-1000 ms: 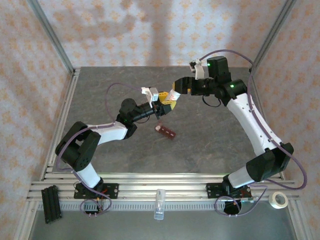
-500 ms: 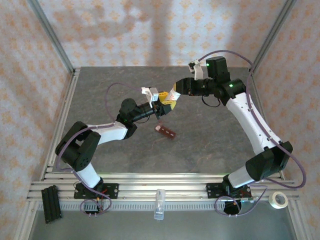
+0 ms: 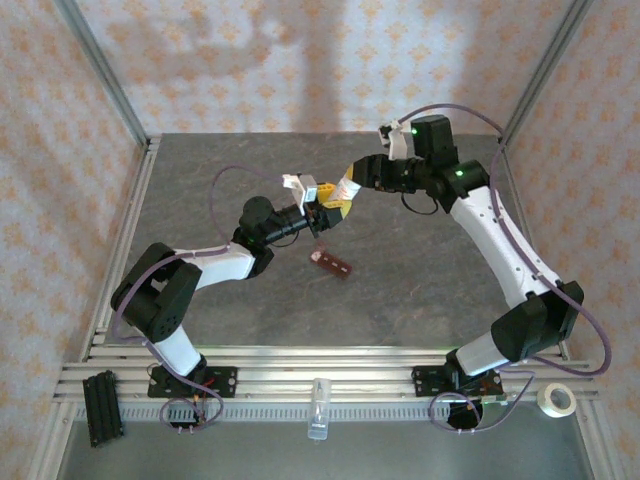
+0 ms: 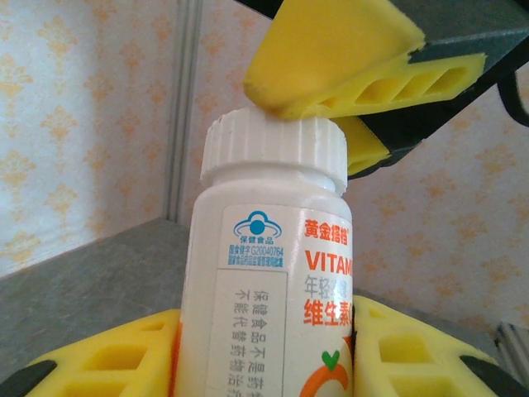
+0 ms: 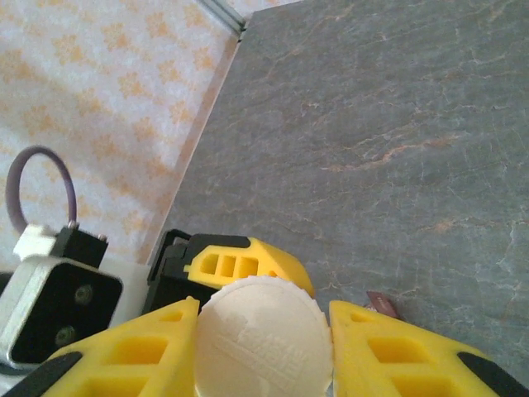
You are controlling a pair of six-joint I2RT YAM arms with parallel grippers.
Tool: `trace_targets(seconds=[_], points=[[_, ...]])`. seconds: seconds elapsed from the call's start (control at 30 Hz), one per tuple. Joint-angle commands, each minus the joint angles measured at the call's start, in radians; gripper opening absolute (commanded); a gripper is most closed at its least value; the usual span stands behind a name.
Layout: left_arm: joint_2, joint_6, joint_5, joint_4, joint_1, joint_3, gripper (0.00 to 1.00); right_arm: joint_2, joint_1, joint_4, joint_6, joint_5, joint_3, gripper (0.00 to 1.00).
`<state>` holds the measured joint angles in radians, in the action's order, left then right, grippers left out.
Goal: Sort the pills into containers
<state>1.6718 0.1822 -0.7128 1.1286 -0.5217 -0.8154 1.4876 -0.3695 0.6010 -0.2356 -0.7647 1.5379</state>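
Our left gripper [image 3: 333, 208] clamps a white bottle [image 4: 273, 273] and our right gripper [image 3: 349, 187] pinches its cap [image 5: 261, 343]. The brown pill box [image 3: 332, 264] lies flat on the table [image 3: 420, 290] nearby, its length running upper-left to lower-right.

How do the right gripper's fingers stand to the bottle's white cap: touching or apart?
Touching. In the right wrist view the yellow fingers of the right gripper meet the white cap on both sides, no gap visible; the left wrist view agrees.
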Motion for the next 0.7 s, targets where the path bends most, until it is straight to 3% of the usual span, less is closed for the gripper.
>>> trace_targets(seconds=[0.0, 0.2, 0.43, 0.67], points=[[-0.048, -0.083, 0.086, 0.056, -0.009, -0.002, 0.0, -0.009, -0.03, -0.023, -0.107, 0.085, -0.065, 0.37], [-0.062, -0.146, 0.168, 0.033, -0.024, 0.018, 0.0, -0.033, -0.088, -0.065, -0.237, 0.247, -0.133, 0.37], [-0.042, -0.15, 0.193, 0.047, -0.027, 0.03, 0.0, -0.058, -0.094, -0.087, -0.298, 0.331, -0.132, 0.4], [-0.016, -0.123, 0.17, 0.072, -0.02, 0.032, 0.0, -0.038, -0.051, 0.006, -0.259, 0.352, 0.034, 0.67]])
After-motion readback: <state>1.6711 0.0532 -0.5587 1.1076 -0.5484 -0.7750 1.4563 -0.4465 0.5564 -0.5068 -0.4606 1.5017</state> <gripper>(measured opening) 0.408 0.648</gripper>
